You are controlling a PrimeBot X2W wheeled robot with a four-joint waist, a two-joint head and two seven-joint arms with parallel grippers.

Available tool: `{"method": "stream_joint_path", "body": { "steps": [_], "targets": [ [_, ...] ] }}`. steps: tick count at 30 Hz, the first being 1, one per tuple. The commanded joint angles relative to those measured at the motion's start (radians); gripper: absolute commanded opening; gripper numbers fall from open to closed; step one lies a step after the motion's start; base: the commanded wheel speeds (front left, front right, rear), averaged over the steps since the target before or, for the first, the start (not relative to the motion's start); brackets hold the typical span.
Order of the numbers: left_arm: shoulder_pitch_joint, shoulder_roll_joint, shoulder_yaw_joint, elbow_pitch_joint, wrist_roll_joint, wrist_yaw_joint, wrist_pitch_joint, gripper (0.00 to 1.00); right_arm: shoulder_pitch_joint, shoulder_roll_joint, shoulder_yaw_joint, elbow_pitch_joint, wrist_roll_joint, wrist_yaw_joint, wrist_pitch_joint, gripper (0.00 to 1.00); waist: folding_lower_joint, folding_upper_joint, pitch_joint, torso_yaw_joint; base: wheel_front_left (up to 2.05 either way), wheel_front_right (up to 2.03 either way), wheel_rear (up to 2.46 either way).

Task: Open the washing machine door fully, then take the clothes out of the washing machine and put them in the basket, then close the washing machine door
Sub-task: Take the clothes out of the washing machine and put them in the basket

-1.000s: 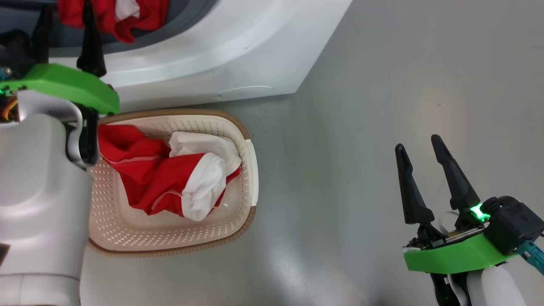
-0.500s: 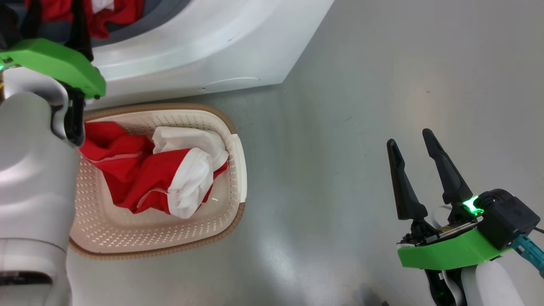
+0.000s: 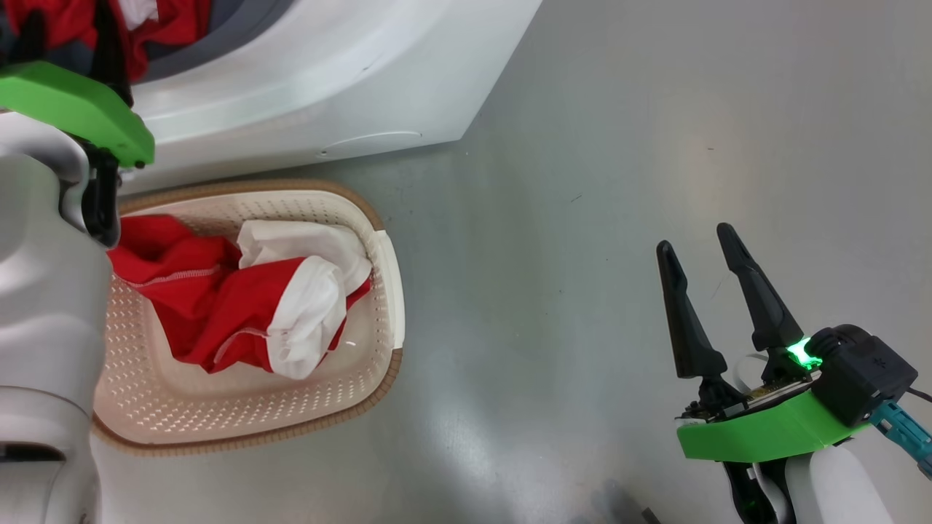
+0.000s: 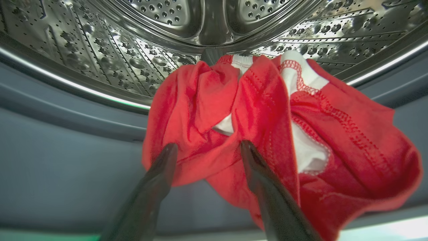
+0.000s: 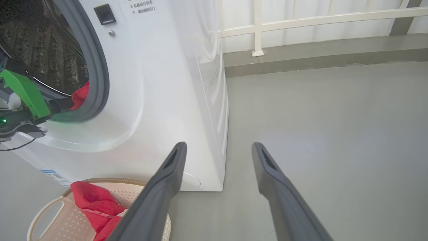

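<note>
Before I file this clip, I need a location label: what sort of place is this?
Probably a laundry area: a white front-loading washing machine stands on a grey floor, a perforated basket holding red and white clothes sits before it, and a white railing runs behind.

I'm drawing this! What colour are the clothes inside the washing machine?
The clothes are bright red with white patches, clearest in the left wrist view.
</note>
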Motion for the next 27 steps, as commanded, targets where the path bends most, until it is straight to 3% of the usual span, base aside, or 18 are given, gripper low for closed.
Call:
{"method": "stream_joint_path", "body": {
  "steps": [1,2,3,4,5,17,27],
  "targets": [
    [-0.004,0.036,0.003,-0.001,-0.002,-0.010,0.007,1.00,-0.004,-0.008,0.027,-0.019,0.010,0.002,-0.009,1.00,0.0000,0.0000,-0.001,-0.001,0.00,0.00,0.00],
    [-0.005,0.036,0.001,0.006,-0.003,-0.012,0.009,0.88,-0.004,-0.008,0.027,-0.019,0.011,0.002,-0.009,1.00,0.0000,0.0000,-0.002,-0.002,0.00,0.00,0.00],
    [-0.007,0.035,0.000,0.011,-0.005,-0.013,0.008,0.43,-0.004,-0.008,0.028,-0.019,0.011,0.002,-0.009,1.00,0.0000,0.0000,-0.003,-0.002,0.00,0.00,0.00],
    [-0.008,0.034,-0.001,0.016,-0.007,-0.015,0.007,0.30,-0.004,-0.008,0.028,-0.019,0.012,0.002,-0.009,1.00,0.0000,0.0000,-0.003,-0.002,0.00,0.00,0.00],
    [-0.008,0.031,-0.001,0.019,-0.010,-0.017,0.005,0.00,-0.004,-0.008,0.027,-0.018,0.012,0.002,-0.009,1.00,0.0000,0.0000,-0.004,-0.001,0.00,0.00,0.00],
    [0.041,0.004,-0.016,-0.082,-0.042,-0.035,-0.061,0.00,0.008,-0.007,0.016,-0.016,0.007,0.002,-0.010,1.00,0.0000,0.0000,-0.028,0.054,0.00,0.00,0.00],
    [0.202,0.015,0.026,-0.393,-0.035,-0.026,-0.064,0.00,0.017,-0.006,0.001,-0.024,0.002,0.002,-0.008,1.00,0.0000,0.0000,-0.037,0.095,0.00,0.00,0.00]
  ]
}}
